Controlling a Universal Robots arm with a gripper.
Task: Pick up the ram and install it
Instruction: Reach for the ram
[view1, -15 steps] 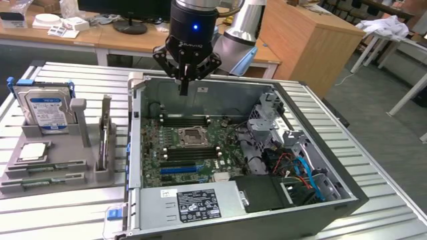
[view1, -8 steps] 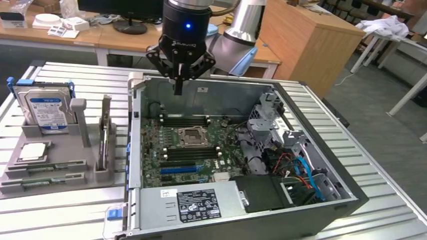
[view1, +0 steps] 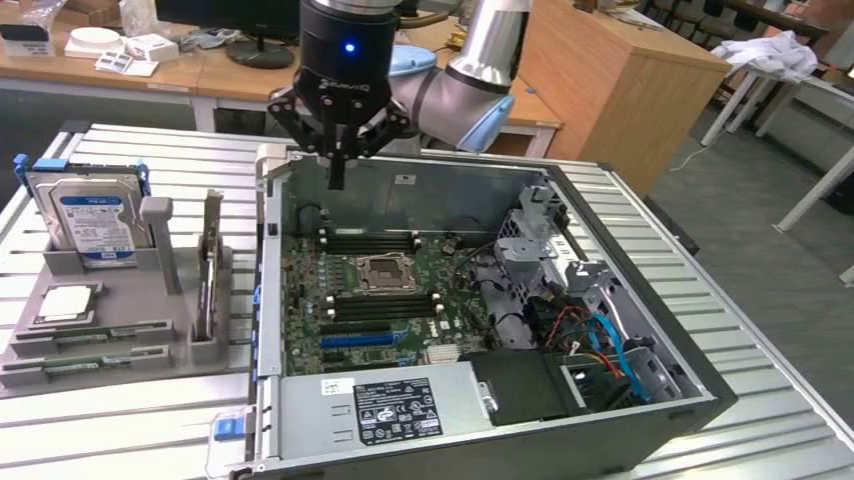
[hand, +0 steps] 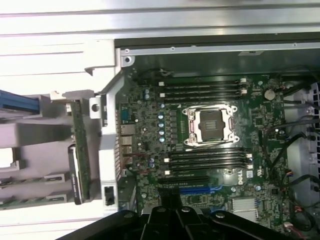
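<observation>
Ram sticks (view1: 96, 334) lie flat in grey holder (view1: 147, 378) beside computer case (view1: 441, 190); gripper (view1: 338, 178) closed tight, holds nothing, hangs over case's motherboard, well apart from ram sticks

Open PC case (view1: 601, 440) sits on counter (view1: 761, 340); motherboard (view1: 310, 300) inside, CPU socket (view1: 387, 270) btwn two slot banks (view1: 367, 240). Holder (view1: 160, 357) beside case, exterior view's left, w/ ram (view1: 94, 332) and hard drive (view1: 94, 215) in it. Pincer (view1: 336, 172) hangs over case's motherboard.

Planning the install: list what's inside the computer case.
Motherboard with CPU socket, black memory slots, blue slot; power supply, cables. Under the power supply is hidden.
</observation>
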